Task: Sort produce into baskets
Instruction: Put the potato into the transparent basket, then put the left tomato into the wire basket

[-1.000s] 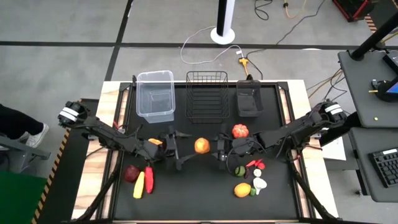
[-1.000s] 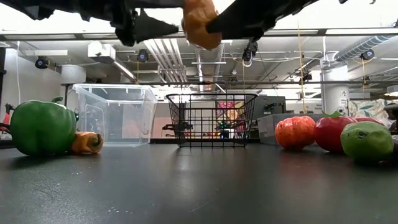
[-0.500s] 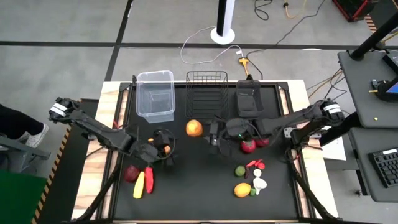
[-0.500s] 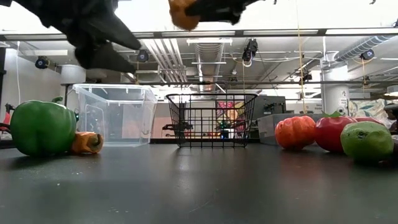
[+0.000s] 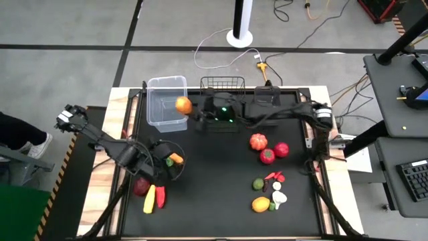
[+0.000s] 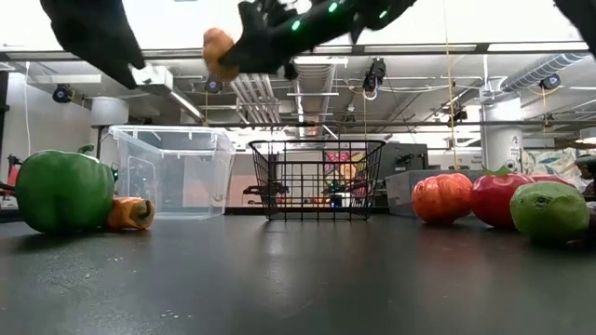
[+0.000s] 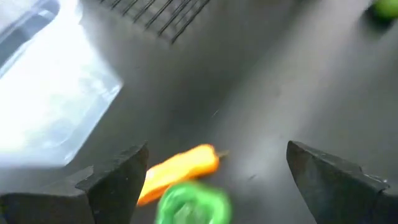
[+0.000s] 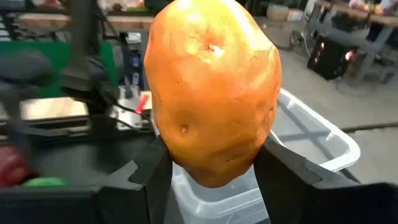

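Note:
My right gripper [image 5: 189,108] reaches in from the table's right, shut on an orange fruit [image 5: 182,105] above the right rim of the clear tub [image 5: 165,107]. The fruit fills the right wrist view [image 8: 211,87]. My left gripper [image 5: 167,165] hovers open at the table's left, tipped down over a small orange pepper [image 7: 179,170] and a green piece [image 7: 189,204]; nothing is between its fingers. The black wire basket [image 5: 221,84] and the dark bin [image 5: 267,102] stand beside the tub along the far edge, partly behind my right arm. My right gripper pinches the orange fruit by its lower sides [image 8: 180,155] between the two fingers [image 8: 146,171]. The fingers come nearly level from the table's right. The fruit is lifted clear, standing up out of the fingers above the tub.
Red and orange tomato-like pieces [image 5: 258,142] [image 5: 274,152], a green lime [image 5: 258,183], a yellow-orange fruit [image 5: 261,204] and a white piece [image 5: 279,198] lie right of centre. A red apple [image 5: 141,186], a yellow banana [image 5: 150,199] and a red chili [image 5: 160,194] lie near left.
My right gripper has carried the orange fruit from the table's middle up and toward the far left, over the clear tub's rim. My left gripper has drawn back toward the table's left edge and tipped from level to pointing down, still open.

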